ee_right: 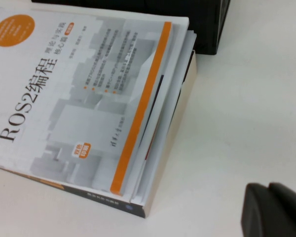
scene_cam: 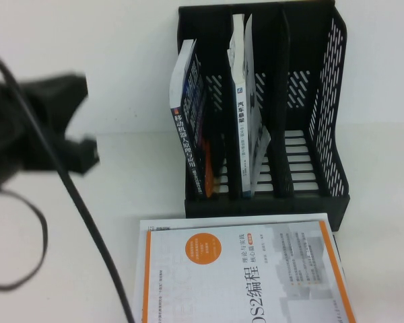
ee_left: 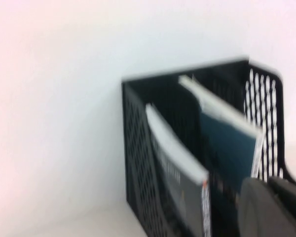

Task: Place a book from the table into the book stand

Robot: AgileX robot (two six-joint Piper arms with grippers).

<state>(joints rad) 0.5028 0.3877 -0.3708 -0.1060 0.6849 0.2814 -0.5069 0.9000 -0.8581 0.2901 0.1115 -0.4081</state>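
The book [scene_cam: 246,101], white with a white-blue spine, stands upright in the middle slot of the black book stand [scene_cam: 326,128]; it also shows in the left wrist view [ee_left: 229,148]. My left gripper [scene_cam: 86,153] is a blurred dark shape above the table [scene_cam: 384,269], left of the stand, apart from it. In the left wrist view the left gripper [ee_left: 271,207] looks shut and empty, with the stand [ee_left: 138,148] ahead. My right gripper [ee_right: 272,210] is shut and empty, low over bare table beside the orange-bordered book [ee_right: 89,98]. The right gripper is out of the high view.
A dark blue-red book [scene_cam: 192,114] leans in the stand's left slot. The stand's right slot [scene_cam: 299,148] holds nothing. The white book with orange border [scene_cam: 242,269] lies flat on the table in front of the stand. A black cable [scene_cam: 87,222] runs across the left front.
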